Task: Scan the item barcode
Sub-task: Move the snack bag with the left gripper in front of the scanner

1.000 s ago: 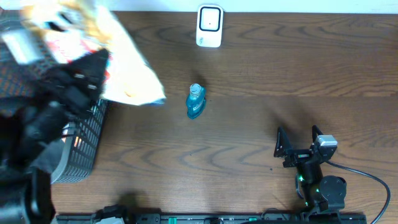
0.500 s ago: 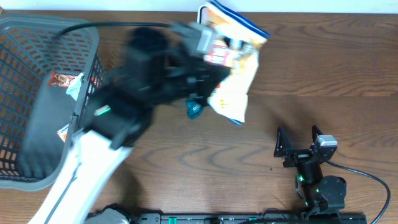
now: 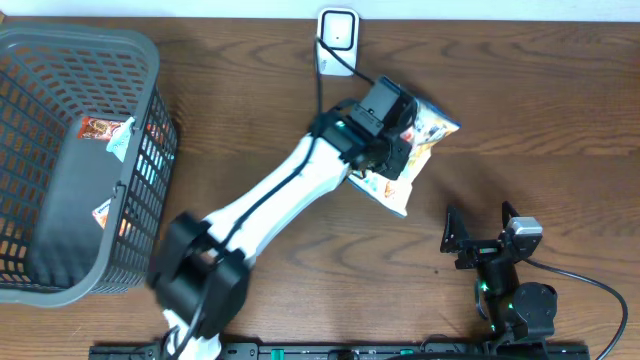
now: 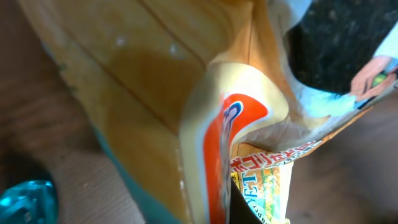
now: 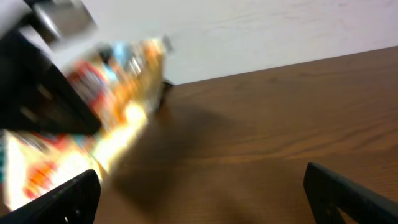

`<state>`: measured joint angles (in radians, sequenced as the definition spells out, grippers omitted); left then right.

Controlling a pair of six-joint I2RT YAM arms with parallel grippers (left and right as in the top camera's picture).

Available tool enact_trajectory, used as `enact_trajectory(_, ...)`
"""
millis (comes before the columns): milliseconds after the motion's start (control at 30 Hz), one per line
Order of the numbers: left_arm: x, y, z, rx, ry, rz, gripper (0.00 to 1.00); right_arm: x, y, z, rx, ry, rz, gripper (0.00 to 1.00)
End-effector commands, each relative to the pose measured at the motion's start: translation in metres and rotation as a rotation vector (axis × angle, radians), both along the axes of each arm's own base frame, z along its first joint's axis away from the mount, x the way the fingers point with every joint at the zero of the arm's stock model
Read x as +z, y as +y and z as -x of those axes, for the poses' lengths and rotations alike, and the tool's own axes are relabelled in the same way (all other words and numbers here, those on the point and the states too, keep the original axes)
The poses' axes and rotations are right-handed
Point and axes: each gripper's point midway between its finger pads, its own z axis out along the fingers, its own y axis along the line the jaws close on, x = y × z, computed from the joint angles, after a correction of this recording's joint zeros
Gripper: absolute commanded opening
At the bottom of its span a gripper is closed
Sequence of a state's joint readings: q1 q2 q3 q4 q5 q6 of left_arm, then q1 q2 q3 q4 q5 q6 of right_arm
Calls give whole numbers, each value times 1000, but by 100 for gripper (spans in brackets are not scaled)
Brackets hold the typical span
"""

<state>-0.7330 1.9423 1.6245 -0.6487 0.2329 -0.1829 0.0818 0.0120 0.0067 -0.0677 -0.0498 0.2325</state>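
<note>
The left end effector (image 3: 396, 150) is clenched on the crinkly orange-and-yellow plastic snack bag (image 3: 430, 130), with its arm stretched across the brown wooden desk (image 3: 560, 120). In the overhead view the bag hangs in that grip near the desk's middle, at about 5 o'clock from the small white barcode scanner (image 3: 337, 42), which stands at the desk's 12 o'clock edge. The dark mesh plastic basket (image 3: 80, 35) sits at 9 o'clock with a few packets in it. The right end effector (image 3: 481, 230) rests released at 5 o'clock, holding nothing.

By my reading the task is about halfway: the item is picked and brought near the scanner, but it is not yet facing it. No barcode is discernible; the left wrist view shows only folded packaging and a glossy teal object (image 4: 22, 202) at 7 o'clock. Presenting the code and getting a read are left.
</note>
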Motion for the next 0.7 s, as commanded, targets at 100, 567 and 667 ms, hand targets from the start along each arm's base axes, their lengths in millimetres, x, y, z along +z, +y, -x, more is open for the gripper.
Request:
enact_trajectory(100,-51,5,0,54,96,-78,8,0,-1,0,-3,-3,9,99)
enact_trajectory(567,-59,6,2,80,125,-87,36,0,-1,0,-3,-3,9,99)
enact_trajectory(667,-51,7,2,85,123,-81,38,0,-1,0,-3,-3,9,99)
